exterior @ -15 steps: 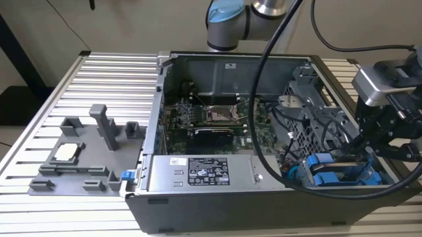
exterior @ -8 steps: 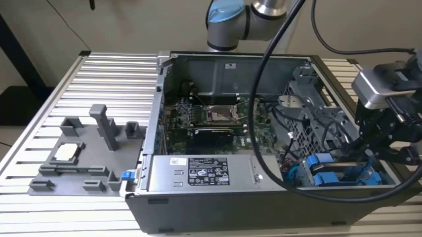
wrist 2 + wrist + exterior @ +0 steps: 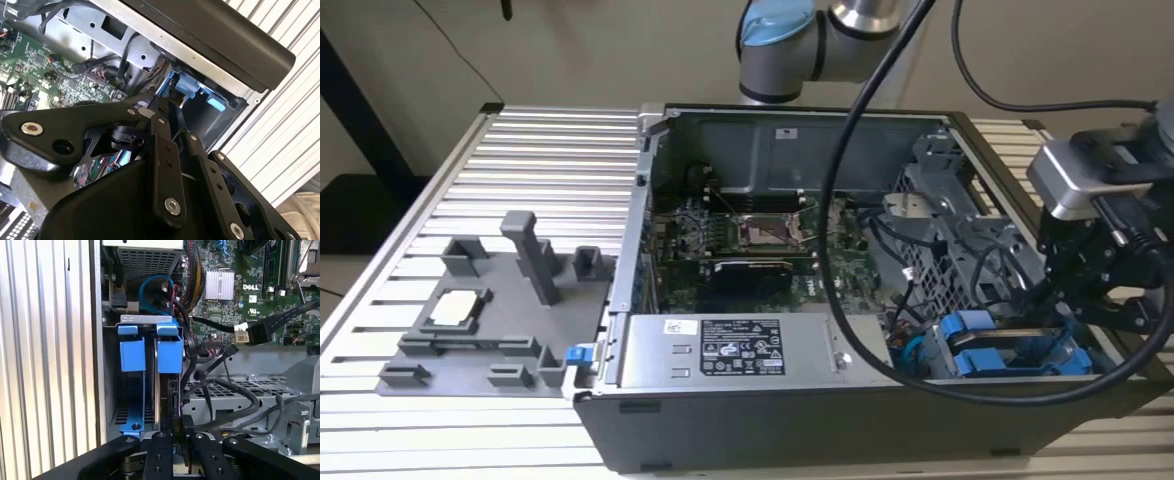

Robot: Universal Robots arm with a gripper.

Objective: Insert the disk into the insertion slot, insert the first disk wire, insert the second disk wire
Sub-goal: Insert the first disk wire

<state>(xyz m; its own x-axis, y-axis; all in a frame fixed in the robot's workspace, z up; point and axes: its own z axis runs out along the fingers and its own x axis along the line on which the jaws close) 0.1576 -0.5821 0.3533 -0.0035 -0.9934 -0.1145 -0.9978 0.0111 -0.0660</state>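
1. I read the gripper [image 3: 177, 434] as clenched narrow, probably on a disk [image 3: 169, 354] wire's connector.
2. Disk sits edge-on in the insertion slot [image 3: 150, 395], long axis running straight away from my gripper.

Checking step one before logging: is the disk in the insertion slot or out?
In, apparently: the disk in its blue carrier sits inside the insertion slot, beside another blue carrier.
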